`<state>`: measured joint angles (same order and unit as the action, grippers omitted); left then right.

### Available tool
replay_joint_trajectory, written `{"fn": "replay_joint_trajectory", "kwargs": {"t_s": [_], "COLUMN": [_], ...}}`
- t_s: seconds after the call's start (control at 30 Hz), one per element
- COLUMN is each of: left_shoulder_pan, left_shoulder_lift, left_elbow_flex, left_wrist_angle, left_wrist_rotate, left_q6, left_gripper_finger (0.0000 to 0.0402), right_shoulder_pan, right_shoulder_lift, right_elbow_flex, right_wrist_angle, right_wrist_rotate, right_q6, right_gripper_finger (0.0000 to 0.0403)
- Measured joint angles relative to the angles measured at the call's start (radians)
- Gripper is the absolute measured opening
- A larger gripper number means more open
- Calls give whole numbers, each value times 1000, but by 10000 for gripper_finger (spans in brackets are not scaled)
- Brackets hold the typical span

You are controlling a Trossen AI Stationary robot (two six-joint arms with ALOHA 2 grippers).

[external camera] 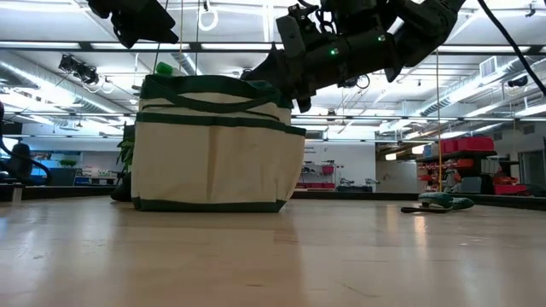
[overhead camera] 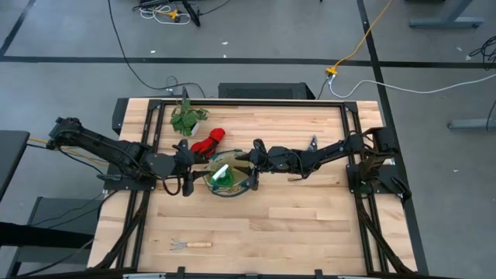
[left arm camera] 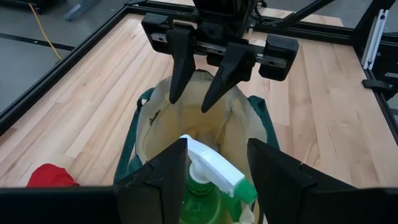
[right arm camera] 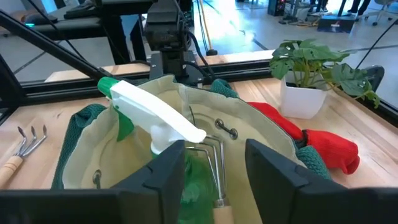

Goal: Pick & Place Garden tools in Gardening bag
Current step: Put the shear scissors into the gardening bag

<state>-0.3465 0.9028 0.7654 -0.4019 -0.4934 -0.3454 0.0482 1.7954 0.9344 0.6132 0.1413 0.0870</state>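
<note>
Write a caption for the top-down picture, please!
Two claws, left and right, flank a beige canvas bag holding a green spray bottle.

Overhead, table-level and both wrist views share the gardening bag [overhead camera: 229, 177].

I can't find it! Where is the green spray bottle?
The spray bottle stands inside the gardening bag at the table's middle in the high view, between both pincers, beside a hand fork already in the bag.

Grey floor [overhead camera: 256, 35], ceiling strip lights [external camera: 51, 64]
</note>
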Motion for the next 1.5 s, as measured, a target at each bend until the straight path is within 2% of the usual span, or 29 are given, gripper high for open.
{"fn": "replay_joint_trajectory", "kwargs": {"t_s": [0.27,0.43,0.6,1.07,1.3,1.5], "left_shoulder_pan": [0,0,0,0,0,0], "left_shoulder_lift": [0,0,0,0,0,0], "left_elbow_flex": [0,0,0,0,0,0], "left_wrist_angle": [0,-2,-20,-25,-24,-24], "left_wrist_rotate": [0,0,0,0,0,0], "left_q6": [0,0,-11,-11,-11,-11], "left_gripper_finger": [174,174,174,174,174,174], "right_shoulder_pan": [2,4,15,9,-16,-36], "right_shoulder_lift": [-62,-152,-243,-495,-522,-522], "right_elbow_flex": [0,1,1,1,1,1], "right_wrist_angle": [-57,-220,-422,-921,-1323,-1524], "right_wrist_rotate": [0,5,54,163,165,159], "right_q6": [7,54,84,390,658,792], "right_gripper_finger": [163,147,133,125,125,125]}}
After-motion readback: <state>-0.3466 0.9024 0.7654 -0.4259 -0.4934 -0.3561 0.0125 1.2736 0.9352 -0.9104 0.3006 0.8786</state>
